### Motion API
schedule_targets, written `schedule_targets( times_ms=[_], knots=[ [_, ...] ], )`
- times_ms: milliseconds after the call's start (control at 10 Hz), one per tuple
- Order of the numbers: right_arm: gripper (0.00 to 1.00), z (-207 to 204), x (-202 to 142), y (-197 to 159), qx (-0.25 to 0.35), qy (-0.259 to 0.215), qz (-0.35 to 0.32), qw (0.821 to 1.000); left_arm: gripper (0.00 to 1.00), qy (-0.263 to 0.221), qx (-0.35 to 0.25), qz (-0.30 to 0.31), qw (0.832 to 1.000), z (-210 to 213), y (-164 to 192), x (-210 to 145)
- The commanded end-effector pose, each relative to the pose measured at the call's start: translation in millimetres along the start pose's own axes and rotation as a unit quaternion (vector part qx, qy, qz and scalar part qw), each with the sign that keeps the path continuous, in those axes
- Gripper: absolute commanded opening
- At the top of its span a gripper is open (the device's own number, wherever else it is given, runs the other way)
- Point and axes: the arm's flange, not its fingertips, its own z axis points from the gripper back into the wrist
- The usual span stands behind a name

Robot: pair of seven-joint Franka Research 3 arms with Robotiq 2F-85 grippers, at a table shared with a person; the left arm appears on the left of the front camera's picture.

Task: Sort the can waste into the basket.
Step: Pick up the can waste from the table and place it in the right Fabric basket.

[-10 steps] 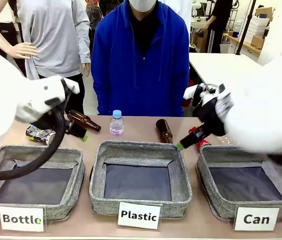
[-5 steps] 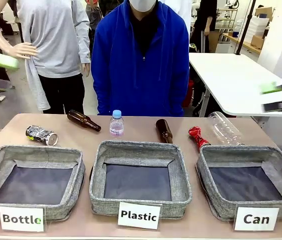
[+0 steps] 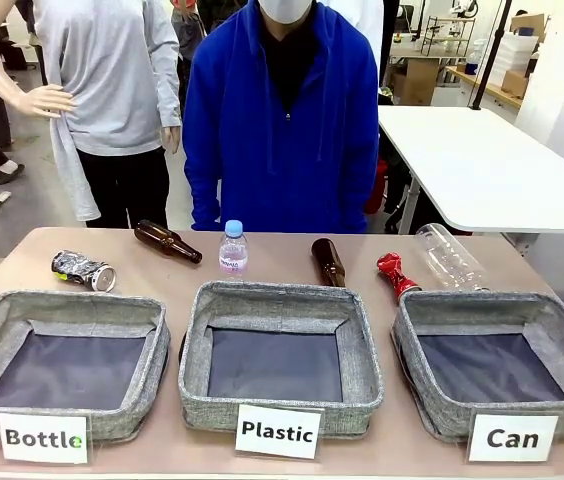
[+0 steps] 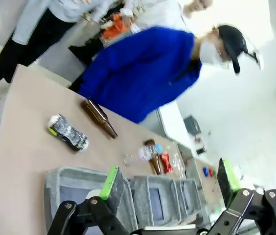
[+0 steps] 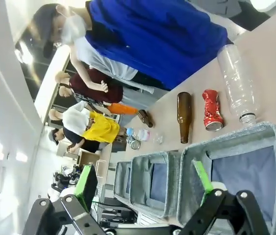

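Two crushed cans lie out on the tan table (image 3: 277,256), neither inside a basket.

- Silver-grey crushed metal can with dark print (image 3: 83,270): on its side near the far left corner of the table, behind the far rim of the grey woven basket carded "Bottle" (image 3: 62,302). It is apart from that rim. From the left wrist camera the same can (image 4: 68,133) lies on bare table beside a brown glass bottle (image 4: 99,116).
- Red crushed metal can with white marks (image 3: 397,274): toward the far right of the table, its near end at the far left corner of the square grey woven basket carded "Can" (image 3: 482,298). Whether it touches the rim I cannot tell. From the right wrist camera the red can (image 5: 211,110) lies between a second brown glass bottle (image 5: 184,116) and a large clear plastic bottle (image 5: 237,83), all three on their sides.
- "Can" basket: near right corner of the table, dark liner bare.
- Middle grey woven basket carded "Plastic" (image 3: 280,295): at the near edge, centre. A small clear plastic bottle with a blue cap (image 3: 233,246) stands upright behind it.
- Left gripper (image 4: 169,178): jaws spread wide, nothing between the green pads, raised above the left end of the table.
- Right gripper (image 5: 144,178): jaws likewise apart and holding nothing, raised over the right end.
- Person in a blue fleece (image 3: 282,130) stands at the far edge, centre.
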Motion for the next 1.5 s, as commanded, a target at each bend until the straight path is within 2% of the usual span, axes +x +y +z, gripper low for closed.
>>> schedule_targets(
  times_ms=[0, 100, 800, 900, 1000, 1200, 1300, 1400],
  knots=[
    [1.0, -38, -72, -3, -0.021, 0.008, 0.023, 0.999, 1.0, 0.029, -0.003, -0.016, 0.999, -11, -18, -4],
    [1.0, 0, 0, 0, 0.0, 0.0, 0.0, 1.0, 1.0, 0.029, -0.003, -0.016, 0.999, -11, -18, -4],
    [1.0, 0, 0, 0, 0.0, 0.0, 0.0, 1.0, 1.0, 0.034, 0.003, -0.006, 0.999, -10, -20, -7],
    [1.0, 0, 0, 0, 0.0, 0.0, 0.0, 1.0, 1.0, 0.047, 0.125, -0.045, 0.99, -15, -44, -3],
    [1.0, 0, 0, 0, 0.0, 0.0, 0.0, 1.0, 1.0, 0.07, 0.211, -0.061, 0.973, -33, -59, 16],
    [1.0, 0, 0, 0, 0.0, 0.0, 0.0, 1.0, 1.0, 0.129, 0.309, -0.095, 0.937, -86, -73, 52],
    [1.0, 0, 0, 0, 0.0, 0.0, 0.0, 1.0, 1.0, 0.23, 0.341, -0.136, 0.902, -133, -72, 68],
    [1.0, 0, 0, 0, 0.0, 0.0, 0.0, 1.0, 1.0, 0.294, 0.369, -0.17, 0.865, -167, -70, 78]
  ],
)
